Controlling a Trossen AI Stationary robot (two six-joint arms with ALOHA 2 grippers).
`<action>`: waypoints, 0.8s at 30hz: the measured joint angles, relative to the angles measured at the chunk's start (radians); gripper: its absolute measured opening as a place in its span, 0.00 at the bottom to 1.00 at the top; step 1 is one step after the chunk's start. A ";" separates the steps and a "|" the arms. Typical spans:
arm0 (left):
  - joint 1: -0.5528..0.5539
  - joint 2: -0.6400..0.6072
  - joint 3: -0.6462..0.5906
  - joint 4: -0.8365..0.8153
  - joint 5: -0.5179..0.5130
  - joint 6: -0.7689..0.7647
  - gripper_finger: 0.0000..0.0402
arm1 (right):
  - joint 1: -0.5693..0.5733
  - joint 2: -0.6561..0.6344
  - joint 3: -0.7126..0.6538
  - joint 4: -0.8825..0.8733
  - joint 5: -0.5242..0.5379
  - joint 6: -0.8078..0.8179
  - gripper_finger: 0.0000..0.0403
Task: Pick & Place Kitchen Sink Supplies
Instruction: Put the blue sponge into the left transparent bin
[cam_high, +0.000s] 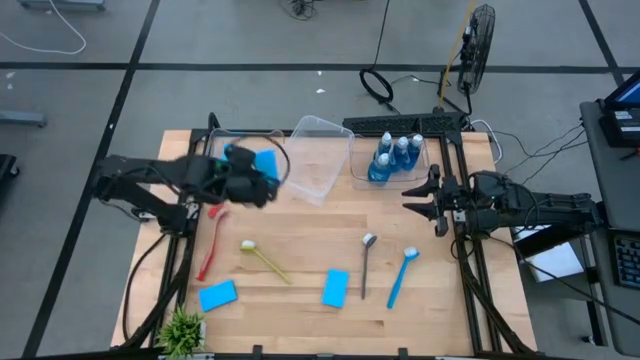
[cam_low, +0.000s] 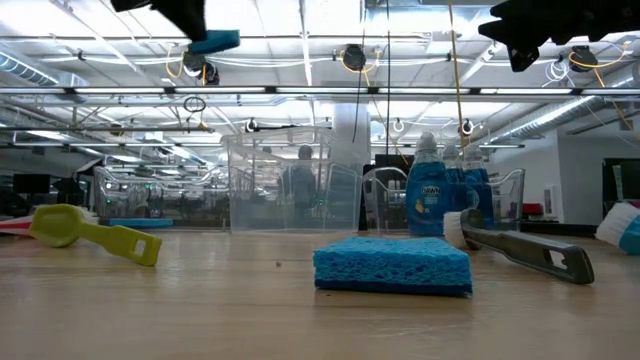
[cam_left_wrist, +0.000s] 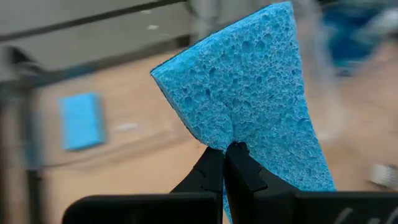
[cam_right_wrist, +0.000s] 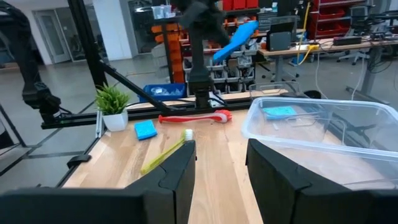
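We find the left gripper (cam_high: 262, 180) raised above the table's ten o'clock area, over the left clear bin (cam_high: 215, 150), its fingers clamped on a blue sponge (cam_left_wrist: 249, 99). A second sponge (cam_right_wrist: 278, 112) lies inside that bin. The right gripper (cam_high: 420, 196) hangs at three o'clock with fingers apart and bare. Blue bottles (cam_high: 397, 155) stand in the one o'clock bin (cam_high: 432, 160). On the table near six o'clock lie two sponges (cam_high: 336, 287), the red brush (cam_high: 212, 243), yellow brush (cam_high: 264, 259), blue brush (cam_high: 401, 276) and grey brush (cam_high: 366, 263).
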 joint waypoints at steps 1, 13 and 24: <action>0.024 -0.016 0.000 -0.038 0.001 0.010 0.00 | 0.000 0.000 0.000 0.000 0.000 0.000 0.32; 0.382 -0.118 0.000 -0.121 0.103 0.316 0.00 | 0.000 0.000 0.000 -0.002 0.005 -0.132 0.32; 0.698 -0.119 0.000 -0.046 0.261 0.591 0.00 | 0.000 0.000 0.000 -0.006 0.049 -0.128 0.32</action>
